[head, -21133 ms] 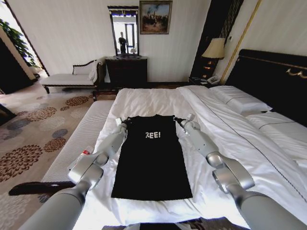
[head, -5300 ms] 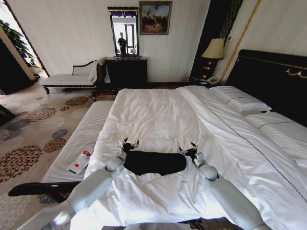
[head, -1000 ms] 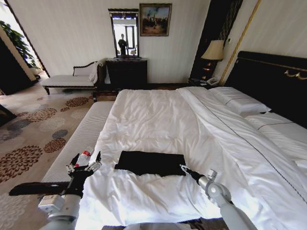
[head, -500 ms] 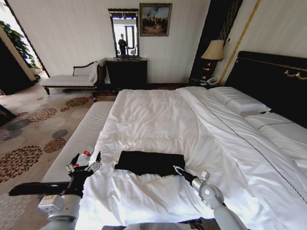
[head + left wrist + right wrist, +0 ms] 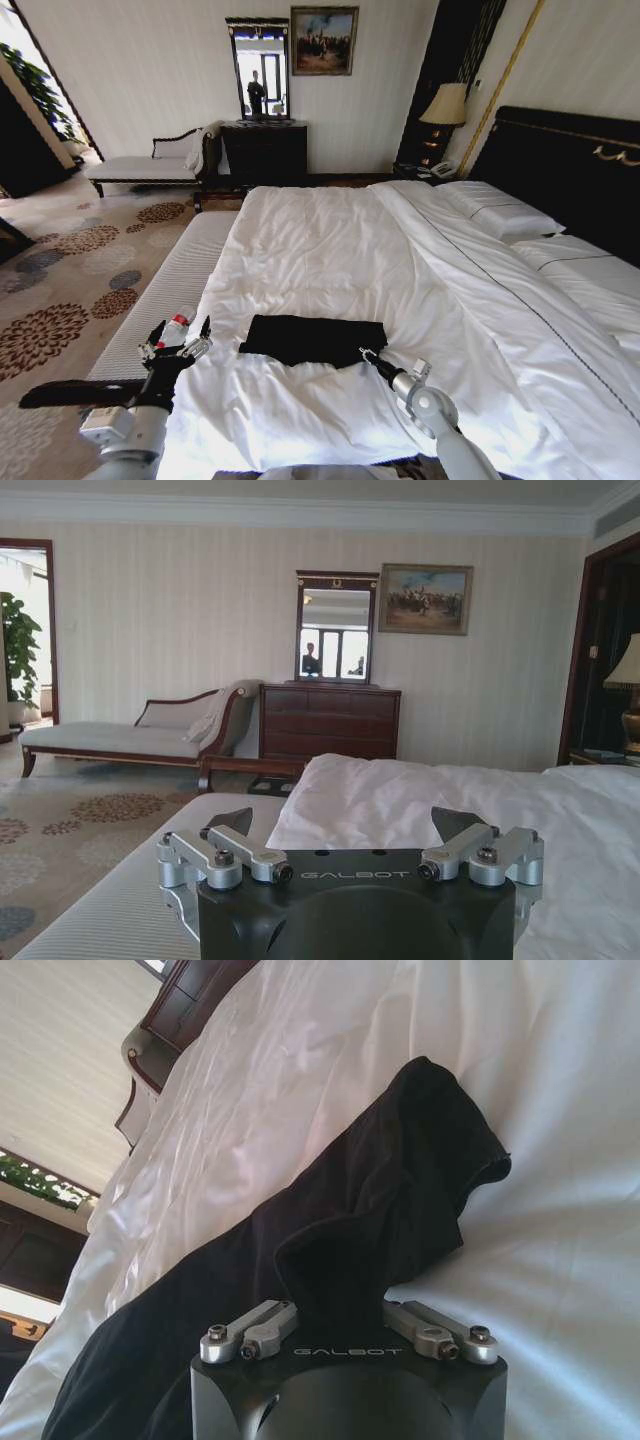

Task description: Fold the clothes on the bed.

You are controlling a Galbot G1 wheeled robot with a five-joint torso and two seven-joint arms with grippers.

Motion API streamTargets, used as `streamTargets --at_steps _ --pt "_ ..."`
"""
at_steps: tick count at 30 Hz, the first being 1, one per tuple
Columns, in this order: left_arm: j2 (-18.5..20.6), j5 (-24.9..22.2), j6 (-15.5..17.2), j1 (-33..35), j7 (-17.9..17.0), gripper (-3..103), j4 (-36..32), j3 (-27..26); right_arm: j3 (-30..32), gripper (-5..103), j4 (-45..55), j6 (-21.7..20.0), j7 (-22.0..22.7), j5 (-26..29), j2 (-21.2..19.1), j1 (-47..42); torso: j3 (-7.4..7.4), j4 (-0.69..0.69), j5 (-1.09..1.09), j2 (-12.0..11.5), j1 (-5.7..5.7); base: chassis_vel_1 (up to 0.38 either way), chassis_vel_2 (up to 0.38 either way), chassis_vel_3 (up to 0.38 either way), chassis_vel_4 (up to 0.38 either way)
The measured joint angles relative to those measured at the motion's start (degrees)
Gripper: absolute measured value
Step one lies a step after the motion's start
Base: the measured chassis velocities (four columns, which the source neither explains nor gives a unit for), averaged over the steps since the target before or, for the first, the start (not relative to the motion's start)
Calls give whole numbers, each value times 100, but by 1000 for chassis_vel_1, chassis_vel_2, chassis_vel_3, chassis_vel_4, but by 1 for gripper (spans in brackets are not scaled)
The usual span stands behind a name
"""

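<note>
**Q:** What is shown on the bed?

**A:** A black soft-fabric T-shirt (image 5: 313, 340), folded into a low flat band, is seen lying across the near part of a large bed with a white duvet (image 5: 330, 240) and a dark headboard. No lettering is visible on it.

**Q:** Where is the right gripper, and what is held?

**A:** The right gripper (image 5: 368, 356) is placed at the shirt's near right corner, low over the duvet. In the right wrist view the right gripper (image 5: 340, 1318) is seen with its fingers drawn in around a raised pinch of black cloth, so the corner appears to be gripped, though the fingertips are hidden by the fabric.

**Q:** And the left?

**A:** The left gripper (image 5: 176, 340) is held well apart from the shirt, off the bed's left edge, above a pale ribbed bench (image 5: 160, 300) where a small white bottle with a red cap (image 5: 175, 327) is seen. In the left wrist view the left gripper (image 5: 345, 855) is shown spread wide, with nothing held.

**Q:** What could go wrong from here?

**A:** With one corner held alone, the stacked layers could be dragged apart and the fold undone if the corner is pulled. The duvet could also be caught along with the thin cloth.
</note>
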Motion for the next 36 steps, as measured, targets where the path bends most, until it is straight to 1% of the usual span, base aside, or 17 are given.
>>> streamTargets --at_steps 8,11,13,15,17,18,20,21,29,32,34,36 --pt "0 0 0 0 0 100 0 0 38 4 204 87 41 -100 -56 -16 0 1 1 0 0 0 0 0 0" --pt "0 0 -1 0 1 100 0 0 214 4 359 228 -35 -380 -266 -6 0 2 1 0 0 0 0 0 0" --pt "0 0 -1 0 1 100 0 0 270 4 389 254 -52 -430 -340 0 0 1 0 0 0 0 0 0 0" --pt "0 0 -1 0 1 100 0 0 418 4 429 325 -76 -575 -574 28 0 -1 -1 0 0 0 0 0 0" --pt "0 0 -1 0 1 100 0 0 502 4 385 503 -102 -776 -758 78 0 0 0 0 0 0 0 0 0" --pt "0 0 -1 0 1 100 0 0 502 4 385 503 -102 -776 -758 78 0 0 0 0 0 0 0 0 0" --pt "0 0 -1 0 1 100 1 0 586 4 215 715 -165 -1134 -960 129 0 1 0 0 0 0 0 0 0" --pt "0 0 -1 0 1 100 1 0 643 4 124 750 -174 -1201 -1047 144 0 0 0 0 0 0 0 0 0" --pt "0 0 -1 0 1 100 1 0 891 4 -212 820 -217 -1209 -1132 194 0 -1 2 0 0 0 0 0 0" --pt "0 0 -1 0 1 100 1 1 1049 4 -565 849 -251 -1233 -1264 383 -1 2 -1 0 0 0 0 0 0" --pt "0 0 -2 0 0 100 1 0 1060 4 -614 862 -260 -1251 -1284 401 0 1 -1 0 0 0 0 0 0" --pt "0 0 -2 0 1 100 1 0 1098 4 -864 953 -326 -1374 -1418 449 0 -1 0 0 0 0 0 0 0"
